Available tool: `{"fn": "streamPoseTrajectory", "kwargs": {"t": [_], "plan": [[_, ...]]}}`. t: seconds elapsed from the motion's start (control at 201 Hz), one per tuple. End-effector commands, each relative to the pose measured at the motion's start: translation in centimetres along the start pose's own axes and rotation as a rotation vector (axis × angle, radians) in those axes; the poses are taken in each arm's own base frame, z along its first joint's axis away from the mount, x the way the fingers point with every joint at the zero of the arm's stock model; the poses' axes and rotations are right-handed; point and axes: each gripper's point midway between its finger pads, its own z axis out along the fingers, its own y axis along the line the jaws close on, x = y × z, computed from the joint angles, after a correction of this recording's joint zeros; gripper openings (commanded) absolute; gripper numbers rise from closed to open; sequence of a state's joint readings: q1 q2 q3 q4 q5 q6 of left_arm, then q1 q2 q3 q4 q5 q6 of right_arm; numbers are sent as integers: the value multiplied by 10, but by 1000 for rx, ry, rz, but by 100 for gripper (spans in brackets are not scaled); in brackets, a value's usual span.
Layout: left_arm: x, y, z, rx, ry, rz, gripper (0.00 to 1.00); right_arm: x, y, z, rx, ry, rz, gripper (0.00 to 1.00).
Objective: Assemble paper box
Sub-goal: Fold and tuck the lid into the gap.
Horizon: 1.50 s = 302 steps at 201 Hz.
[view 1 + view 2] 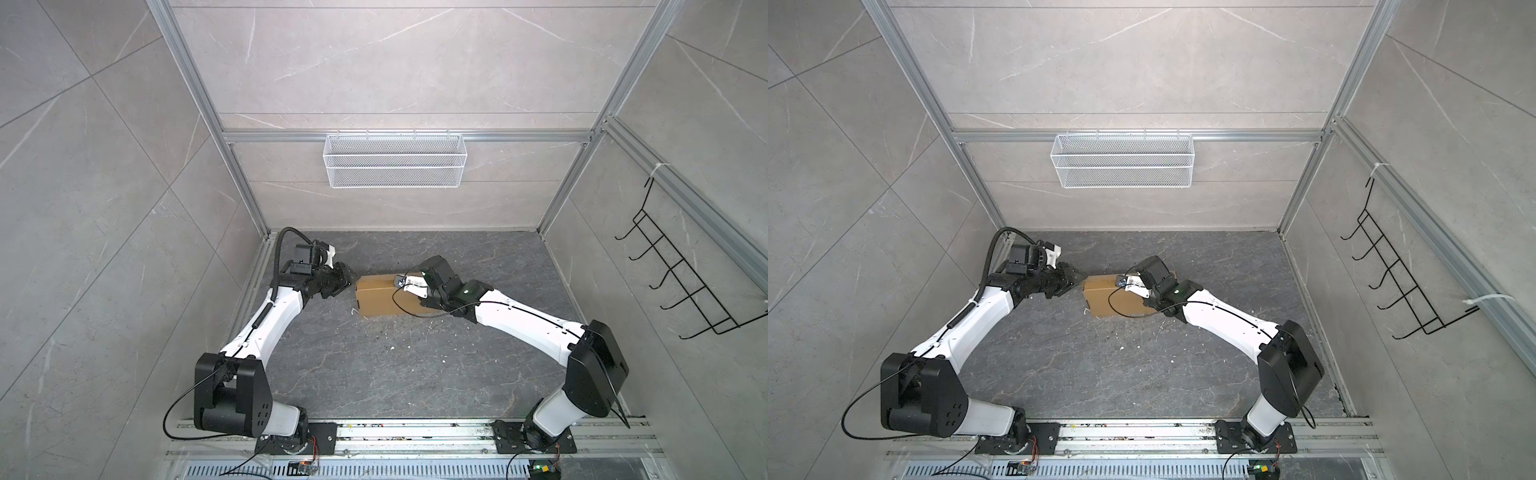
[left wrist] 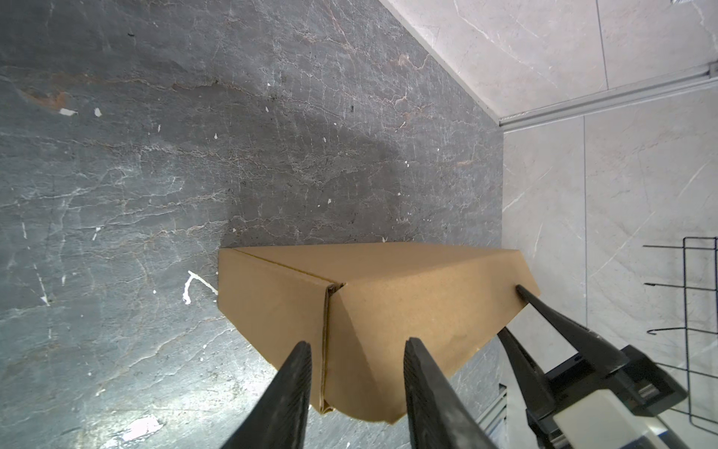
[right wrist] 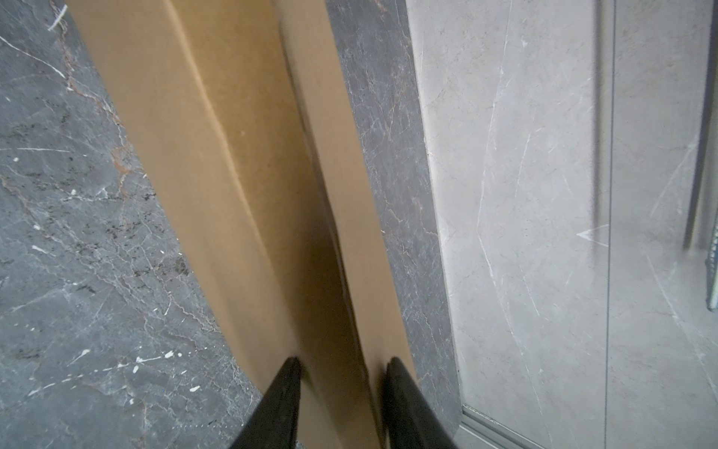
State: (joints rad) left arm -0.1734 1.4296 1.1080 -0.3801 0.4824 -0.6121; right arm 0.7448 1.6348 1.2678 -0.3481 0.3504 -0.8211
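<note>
Toward the dark stone tabletop's (image 1: 374,374) far edge, the right gripper (image 3: 342,363) clamps the folded brown corrugated cardboard box (image 1: 376,299). The left gripper (image 2: 357,344) straddles its end, grip unclear. Final squaring, seemingly; next, squeeze that end wall.

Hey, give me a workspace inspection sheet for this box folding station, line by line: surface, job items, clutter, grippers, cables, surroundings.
Surface: dark grey, veined tabletop.
Job's things: one paper box, brown cardboard, folded up, lying between the two arms.
Clutter: small white flecks scattered on the tabletop.
Grippers: left gripper jaws apart astride the box's end, grip unclear; right gripper appears to pinch the box's opposite edge.
Cables: black cable from the right wrist loops over the box; loose loop by the left base.
Surroundings: white wire mesh basket on the back wall; black hook rack on the side wall by the right arm.
</note>
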Motion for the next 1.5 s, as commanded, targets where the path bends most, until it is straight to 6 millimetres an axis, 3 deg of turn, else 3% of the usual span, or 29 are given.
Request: {"fn": "streamPoseTrajectory", "kwargs": {"t": [0.0,0.169,0.632,0.736,0.896,1.035,1.309,1.498], "plan": [[1,3,2,18,1,9,38,21,39,12,-144,79,-9,38],[4,15,4,5,3,-12,34,22,40,11,-145,81,-5,37],[11,24,8,-10,32,-20,28,23,40,10,-142,82,0,36],[1,17,1,4,7,-25,36,23,40,11,-134,83,2,36],[-13,-5,-8,61,-22,-40,57,22,41,13,-130,82,1,35],[-9,-7,-2,80,-4,-49,59,22,42,14,-131,84,3,35],[5,-6,10,130,35,-76,53,22,42,15,-132,90,-1,35],[22,22,23,90,78,-115,41,23,41,15,-130,91,3,35]]}}
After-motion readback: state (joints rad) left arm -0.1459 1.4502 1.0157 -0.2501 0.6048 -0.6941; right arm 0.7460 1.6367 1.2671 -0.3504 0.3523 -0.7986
